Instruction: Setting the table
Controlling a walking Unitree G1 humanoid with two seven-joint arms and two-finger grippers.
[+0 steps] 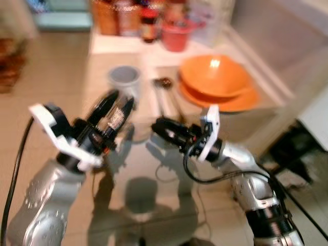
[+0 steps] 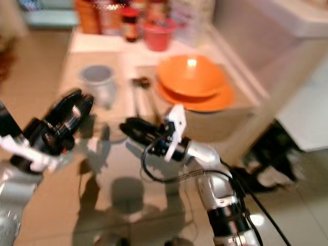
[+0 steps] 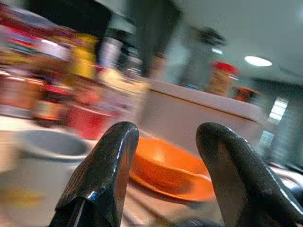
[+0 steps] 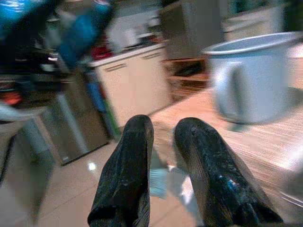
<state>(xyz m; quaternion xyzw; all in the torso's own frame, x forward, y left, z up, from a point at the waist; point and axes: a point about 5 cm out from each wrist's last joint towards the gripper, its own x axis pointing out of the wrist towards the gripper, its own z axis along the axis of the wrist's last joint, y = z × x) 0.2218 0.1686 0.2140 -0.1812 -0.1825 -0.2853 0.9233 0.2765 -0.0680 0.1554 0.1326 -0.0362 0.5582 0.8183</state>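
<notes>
My left tool (image 1: 117, 105) is raised in front of me at about ten o'clock, its two black fingers (image 3: 102, 182) spread wide with nothing between them. My right tool (image 1: 163, 126) sits just right of centre at about one o'clock, pointing toward the left one, its fingers (image 4: 125, 175) parted only narrowly and holding nothing. Both hang above the near edge of the tabletop (image 1: 128, 56), and their shadows fall on the glossy tile floor (image 1: 154, 205) below.

Beyond the left tool, at twelve o'clock, a grey mug (image 1: 124, 79) stands upright on the tabletop; the right wrist view shows its handle (image 4: 227, 101). Just right of the mug lies some cutlery (image 1: 165, 95), a spoon as far as the blur lets me tell. At two o'clock an orange bowl (image 1: 215, 76) rests on an orange plate (image 1: 233, 101).

Farther back stand a small red bucket (image 1: 176, 36) and a row of bottles and jars (image 1: 128, 18), too blurred to name.
</notes>
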